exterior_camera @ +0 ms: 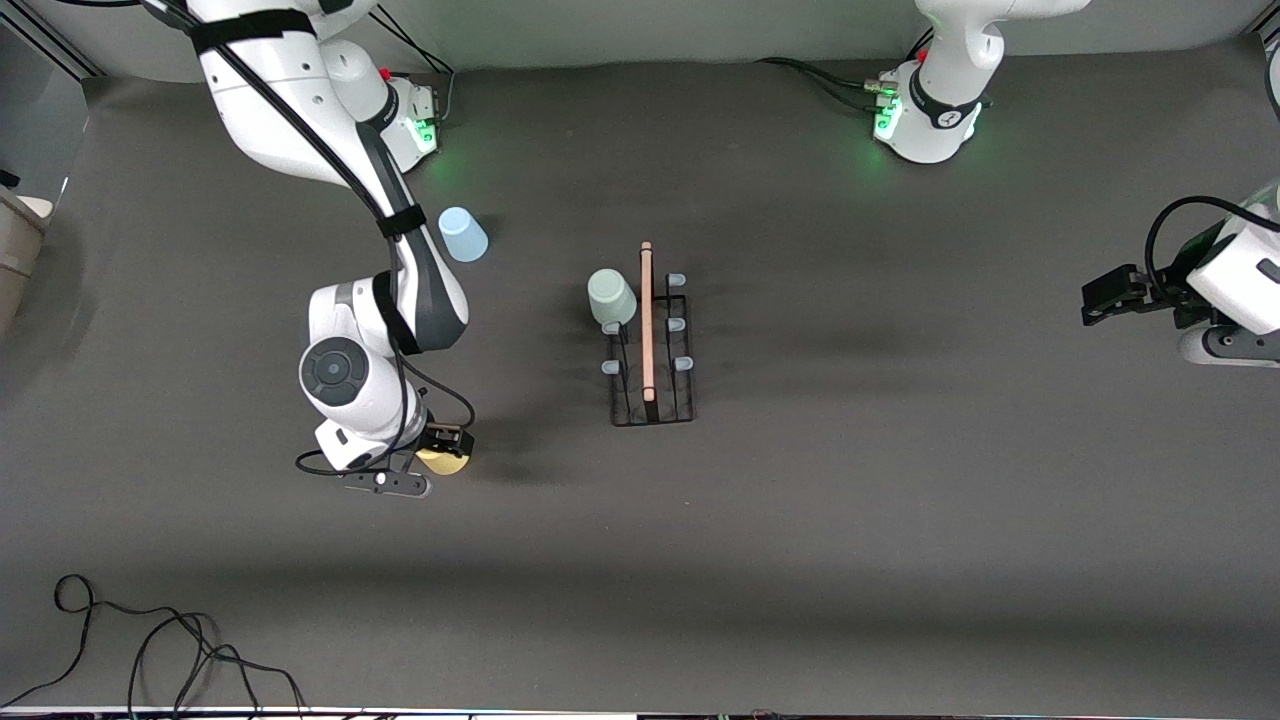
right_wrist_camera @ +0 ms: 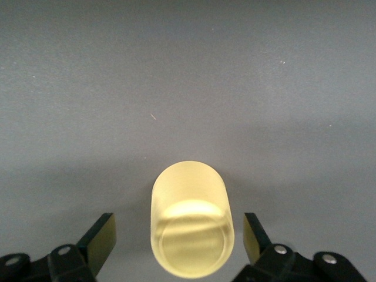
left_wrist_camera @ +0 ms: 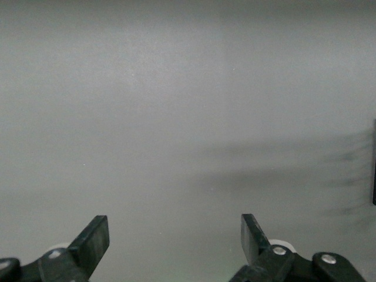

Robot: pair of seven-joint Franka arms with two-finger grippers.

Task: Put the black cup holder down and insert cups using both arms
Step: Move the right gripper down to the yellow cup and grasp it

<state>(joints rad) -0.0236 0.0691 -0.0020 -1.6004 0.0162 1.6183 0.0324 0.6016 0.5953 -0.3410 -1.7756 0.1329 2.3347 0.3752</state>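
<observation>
The black cup holder [exterior_camera: 651,345] stands mid-table, its wooden rod [exterior_camera: 647,320] running along the top. A pale green cup [exterior_camera: 611,297] sits over one peg on the side toward the right arm's end. A light blue cup [exterior_camera: 463,234] stands on the table beside the right arm's forearm, farther from the front camera than the holder. My right gripper [exterior_camera: 447,441] [right_wrist_camera: 178,218] is low and open around the yellow cup [exterior_camera: 445,461] [right_wrist_camera: 192,217], with a gap at each finger. My left gripper [exterior_camera: 1092,300] [left_wrist_camera: 175,218] waits open and holds nothing at the left arm's end of the table.
Loose black cables [exterior_camera: 150,640] lie near the table's front edge at the right arm's end. A beige object [exterior_camera: 20,235] sits at the table's edge there. Both arm bases [exterior_camera: 925,120] stand along the back edge.
</observation>
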